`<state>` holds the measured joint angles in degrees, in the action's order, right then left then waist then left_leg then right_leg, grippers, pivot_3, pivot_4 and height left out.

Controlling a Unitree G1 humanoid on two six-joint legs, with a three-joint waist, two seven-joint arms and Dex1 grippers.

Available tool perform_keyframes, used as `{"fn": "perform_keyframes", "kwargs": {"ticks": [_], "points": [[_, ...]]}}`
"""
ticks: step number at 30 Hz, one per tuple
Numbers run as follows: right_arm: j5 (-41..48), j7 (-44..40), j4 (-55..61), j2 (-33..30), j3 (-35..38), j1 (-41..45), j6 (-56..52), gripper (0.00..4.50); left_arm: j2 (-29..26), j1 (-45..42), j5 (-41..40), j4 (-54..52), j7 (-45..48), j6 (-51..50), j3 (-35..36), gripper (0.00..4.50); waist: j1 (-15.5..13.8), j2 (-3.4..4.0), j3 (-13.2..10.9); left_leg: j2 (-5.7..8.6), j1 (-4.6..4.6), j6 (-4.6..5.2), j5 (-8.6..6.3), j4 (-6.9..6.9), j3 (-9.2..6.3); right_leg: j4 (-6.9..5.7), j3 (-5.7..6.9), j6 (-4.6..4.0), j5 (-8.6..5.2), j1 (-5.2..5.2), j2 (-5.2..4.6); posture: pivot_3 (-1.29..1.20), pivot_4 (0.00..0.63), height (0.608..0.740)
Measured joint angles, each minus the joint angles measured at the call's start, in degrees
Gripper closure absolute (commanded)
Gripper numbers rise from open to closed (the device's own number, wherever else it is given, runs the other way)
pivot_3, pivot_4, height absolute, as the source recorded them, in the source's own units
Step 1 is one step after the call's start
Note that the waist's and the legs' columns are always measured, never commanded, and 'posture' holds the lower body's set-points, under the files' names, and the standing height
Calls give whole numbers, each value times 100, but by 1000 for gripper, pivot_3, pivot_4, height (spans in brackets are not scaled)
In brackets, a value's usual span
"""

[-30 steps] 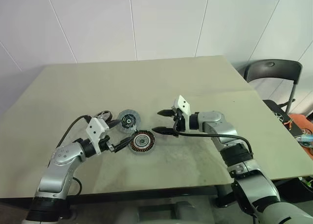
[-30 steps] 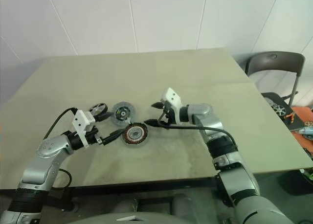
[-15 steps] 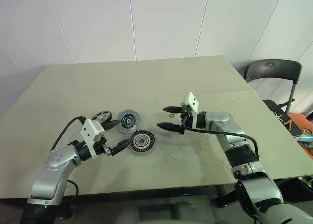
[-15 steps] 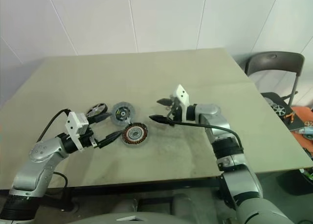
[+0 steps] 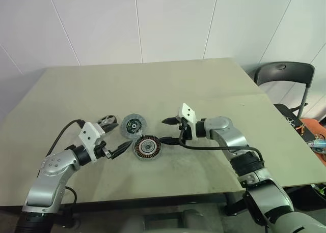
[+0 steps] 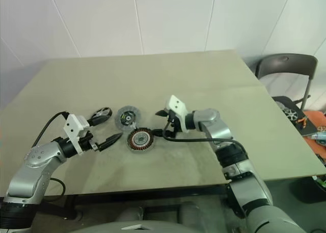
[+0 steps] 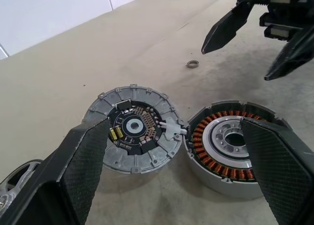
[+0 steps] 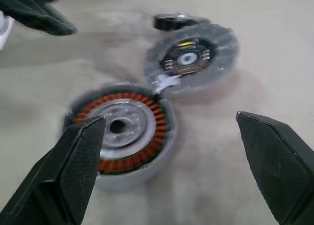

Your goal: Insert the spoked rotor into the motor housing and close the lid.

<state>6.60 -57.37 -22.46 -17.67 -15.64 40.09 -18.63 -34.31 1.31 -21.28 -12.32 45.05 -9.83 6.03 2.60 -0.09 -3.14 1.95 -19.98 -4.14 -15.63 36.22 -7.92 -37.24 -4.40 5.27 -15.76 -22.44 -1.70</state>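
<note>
My right claw stands wide and empty, its lower finger just beside the motor housing, perhaps touching its rim. My left claw is also wide and empty, near the housing's other side. The housing lies copper side up on the table, touching the lid.

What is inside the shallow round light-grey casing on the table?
Inside the shallow round light-grey casing lies a black circuit board with a white centre ring and small yellow parts. What is under that board is covered.
</note>
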Motion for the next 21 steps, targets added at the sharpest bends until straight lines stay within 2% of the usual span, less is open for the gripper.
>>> {"fn": "perform_keyframes", "kwargs": {"ticks": [2, 5, 9, 15, 21], "points": [[-365, 668, -739, 148, 12, 419, 100, 29, 7, -17, 9, 3, -15, 2, -9, 0, -6, -1, 1, 0, 8, 0, 0, 0, 0, -1, 0, -6, 1, 5, 2, 0, 0, 740], [-602, 1167, -1540, 280, 43, 661, 151, 29, 14, -21, 28, 7, -33, 3, -11, 0, -25, -2, 1, 0, 3, 0, 0, -4, -2, 4, 1, -5, 2, 5, 1, 0, 0, 740], [-692, 1183, -2008, 310, 46, 650, 168, 29, 62, -46, 51, 7, -57, 4, -19, 0, -3, -2, 1, 1, -29, 0, 0, -4, 0, 7, -2, -4, 3, -25, -2, 0, 0, 740], [51, 104, -848, 372, 275, 277, 278, 29, 91, -130, 66, 29, -48, 12, -68, 0, 11, 0, 0, -3, -26, 0, 0, -6, -3, -2, 0, -3, 3, -28, 2, 0, 0, 740], [250, -523, 58, 198, 132, 27, 164, 29, 89, -152, 69, 131, -4, 18, -69, 0, -14, 0, 0, 0, -9, 0, 0, 4, -2, 1, 2, -3, 2, -3, 1, 0, 0, 740]]}}
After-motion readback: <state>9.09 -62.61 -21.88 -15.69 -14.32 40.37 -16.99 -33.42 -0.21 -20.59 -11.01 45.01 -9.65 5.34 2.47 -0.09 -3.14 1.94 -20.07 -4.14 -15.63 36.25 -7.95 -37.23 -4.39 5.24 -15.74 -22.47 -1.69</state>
